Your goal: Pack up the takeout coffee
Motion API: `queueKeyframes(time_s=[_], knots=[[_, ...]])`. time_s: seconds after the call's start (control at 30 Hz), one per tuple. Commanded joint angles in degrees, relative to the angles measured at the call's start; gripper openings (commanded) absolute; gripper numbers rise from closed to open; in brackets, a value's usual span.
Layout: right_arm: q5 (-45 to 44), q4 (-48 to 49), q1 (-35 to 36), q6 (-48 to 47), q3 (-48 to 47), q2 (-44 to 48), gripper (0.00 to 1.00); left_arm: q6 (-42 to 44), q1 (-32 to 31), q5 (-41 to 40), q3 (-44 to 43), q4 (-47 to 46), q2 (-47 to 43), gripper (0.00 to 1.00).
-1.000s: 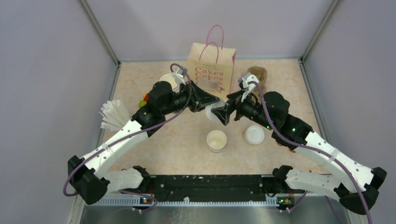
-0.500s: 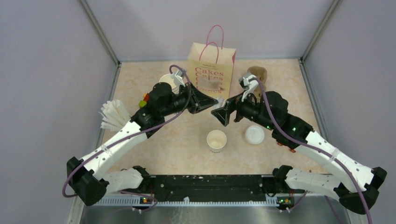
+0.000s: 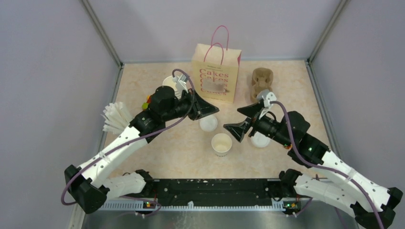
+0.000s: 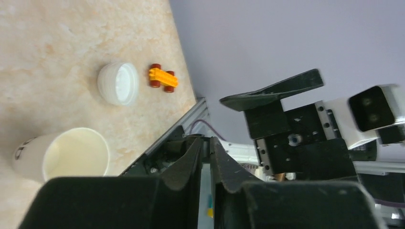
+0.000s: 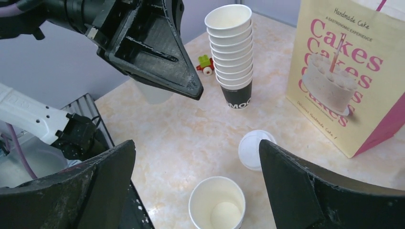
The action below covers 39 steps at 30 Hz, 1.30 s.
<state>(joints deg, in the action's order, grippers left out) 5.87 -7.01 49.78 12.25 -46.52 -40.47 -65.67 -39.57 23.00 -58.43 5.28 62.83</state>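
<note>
Takeout coffee cup [image 3: 221,143] upright, lidless, mid-tabletop [image 3: 181,152], loose lid [image 3: 208,123] just beside; left claw [image 4: 206,143] pinched together on nothing, right claw [image 3: 240,119] spread wide, empty, so a low sweep by either could likely tip the open cup.

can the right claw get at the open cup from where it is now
Probably yes. The right claw is open wide, and the open cup stands just below and ahead of it with nothing between them. The left claw hangs farther back, out of the way.
</note>
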Motion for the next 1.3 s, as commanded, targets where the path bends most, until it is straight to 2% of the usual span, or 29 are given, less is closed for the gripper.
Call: queueKeyframes(time_s=[0.0,0.03,0.1,0.2,0.27,0.4,0.57,0.9,1.27], knots=[[-3.26,-0.59,0.41,-1.68,-3.99,1.00,0.98,20.16,-0.08,-3.84,-9.85,17.25,2.69,0.22],[-4.21,-1.35,0.41,-0.93,-4.25,1.31,0.98,24.82,-0.09,-6.83,-12.37,23.86,4.59,0.27],[-5.61,-2.39,0.42,0.97,-4.38,2.24,0.97,31.96,-0.08,-13.55,-17.12,34.17,8.54,0.31],[-5.69,-3.72,0.41,3.52,-4.80,3.42,0.96,38.52,0.01,-21.40,-18.38,39.82,12.95,0.39],[-5.69,-5.48,0.41,4.34,-5.73,3.92,0.95,41.36,0.02,-25.43,-17.64,39.32,14.97,0.47],[-7.32,-10.35,0.41,4.05,-8.99,4.50,0.95,45.21,-0.02,-27.19,-16.63,34.17,19.83,0.81],[-9.19,-16.07,0.43,2.97,-11.83,5.63,0.95,48.00,-0.23,-27.20,-18.91,31.16,30.54,0.98],[-10.53,-26.24,0.41,1.65,-18.02,7.07,0.95,50.77,-3.58,-33.08,-22.31,24.86,45.68,0.99],[-9.41,-27.12,0.42,0.45,-19.48,5.83,0.94,52.81,-4.86,-34.20,-23.39,23.51,50.82,0.96]])
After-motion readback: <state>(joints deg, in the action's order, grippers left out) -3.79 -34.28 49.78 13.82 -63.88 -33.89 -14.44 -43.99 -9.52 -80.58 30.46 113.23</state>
